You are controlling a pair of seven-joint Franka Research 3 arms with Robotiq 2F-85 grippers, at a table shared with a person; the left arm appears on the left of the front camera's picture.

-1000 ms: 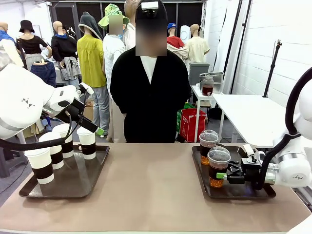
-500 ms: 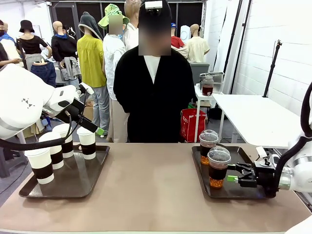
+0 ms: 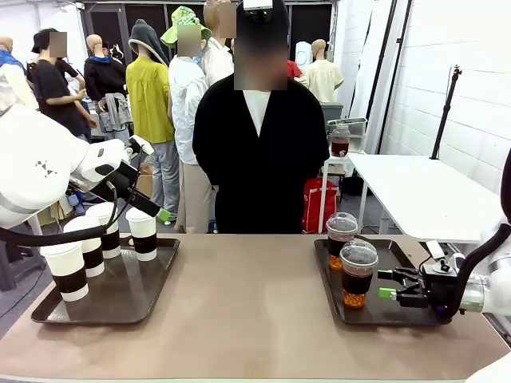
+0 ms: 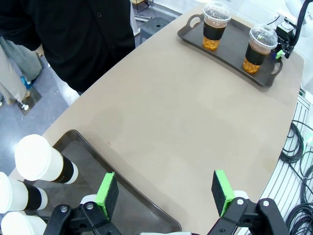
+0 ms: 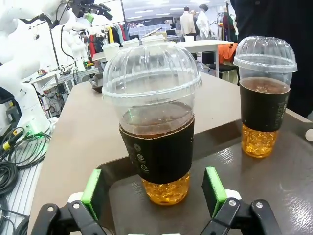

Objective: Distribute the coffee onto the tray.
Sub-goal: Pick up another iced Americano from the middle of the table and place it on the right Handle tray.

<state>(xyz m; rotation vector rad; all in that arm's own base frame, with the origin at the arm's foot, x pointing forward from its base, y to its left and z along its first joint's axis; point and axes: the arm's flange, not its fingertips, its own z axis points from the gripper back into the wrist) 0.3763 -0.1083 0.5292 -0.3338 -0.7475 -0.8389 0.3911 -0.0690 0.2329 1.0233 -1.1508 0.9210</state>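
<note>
Right gripper (image 5: pixel 154 188) spread open just short of the near iced cup (image 5: pixel 154 125), sleeve print seen in its wrist view, both iced cups upright on the right tray (image 3: pixel 383 313), four paper cups (image 3: pixel 144 234) upright on the left tray (image 3: pixel 120 299), left gripper (image 4: pixel 165 192) open above, empty.

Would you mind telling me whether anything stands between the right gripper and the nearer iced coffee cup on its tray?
Nothing visible does. The right gripper sits open just beside the nearer iced coffee cup, with bare tray between them. In the right wrist view the cup stands directly ahead between the green pads, the second iced cup off to one side.
</note>
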